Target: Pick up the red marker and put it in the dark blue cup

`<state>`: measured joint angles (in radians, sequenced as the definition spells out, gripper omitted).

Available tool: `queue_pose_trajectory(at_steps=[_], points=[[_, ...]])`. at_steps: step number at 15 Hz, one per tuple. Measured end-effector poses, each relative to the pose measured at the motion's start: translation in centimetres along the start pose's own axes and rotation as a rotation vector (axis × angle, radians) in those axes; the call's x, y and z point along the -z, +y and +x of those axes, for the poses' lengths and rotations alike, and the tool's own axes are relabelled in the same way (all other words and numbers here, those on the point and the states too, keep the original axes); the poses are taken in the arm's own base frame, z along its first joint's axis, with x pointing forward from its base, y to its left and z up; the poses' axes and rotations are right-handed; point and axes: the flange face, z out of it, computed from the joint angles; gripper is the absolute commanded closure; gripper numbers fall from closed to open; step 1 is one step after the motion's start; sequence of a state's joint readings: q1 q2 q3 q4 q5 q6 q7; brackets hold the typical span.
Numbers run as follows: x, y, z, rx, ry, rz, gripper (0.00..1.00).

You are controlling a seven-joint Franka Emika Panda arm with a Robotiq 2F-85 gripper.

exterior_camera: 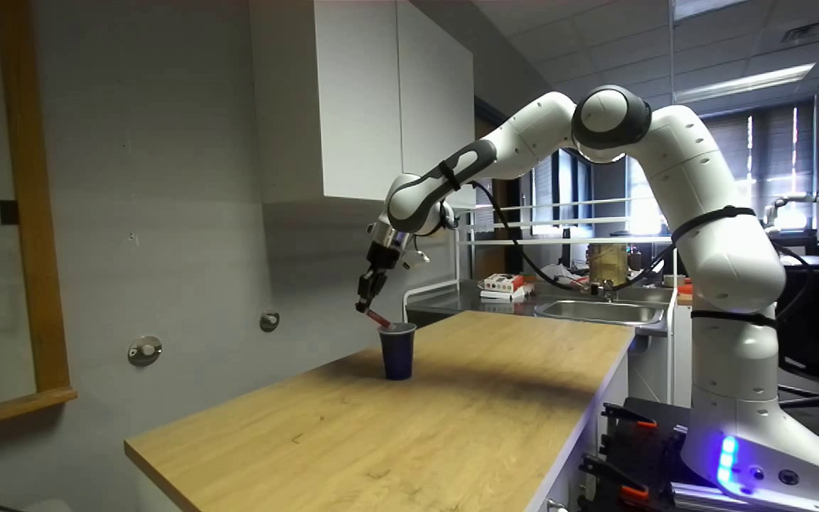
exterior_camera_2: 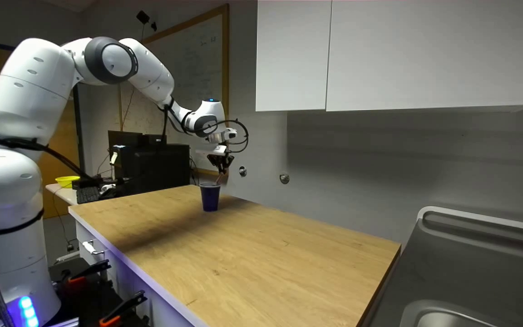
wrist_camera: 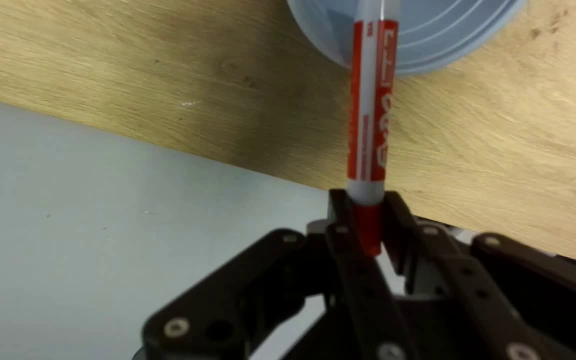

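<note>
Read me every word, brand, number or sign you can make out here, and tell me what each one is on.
Nothing can be quoted with certainty.
Red marker: in the wrist view, large white lettering, too distorted to read surely; smaller print too blurred.
Whiteboard: in an exterior view, faint marks, too small to read.
Red-and-white box: in an exterior view, markings too small to read.
Dark blue cup: no lettering visible.

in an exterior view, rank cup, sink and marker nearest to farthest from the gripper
1. Marker: held by the gripper.
2. Cup: below it, on the table.
3. Sink: toward the picture's right, past the table.
</note>
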<state>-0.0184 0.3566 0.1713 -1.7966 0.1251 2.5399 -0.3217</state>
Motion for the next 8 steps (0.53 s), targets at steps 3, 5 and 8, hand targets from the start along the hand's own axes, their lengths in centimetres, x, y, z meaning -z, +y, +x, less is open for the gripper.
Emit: queue_pose_trajectory(at_steps=[3,5,8], points=[[-0.53,0.13,-0.22,-0.006,-0.007,0.005,0.54],[-0.72,0.16,-0.34,-0.006,-0.010,0.006,0.42],[-0.76,0.15,-0.38,-0.004,-0.011,0.006,0.17]])
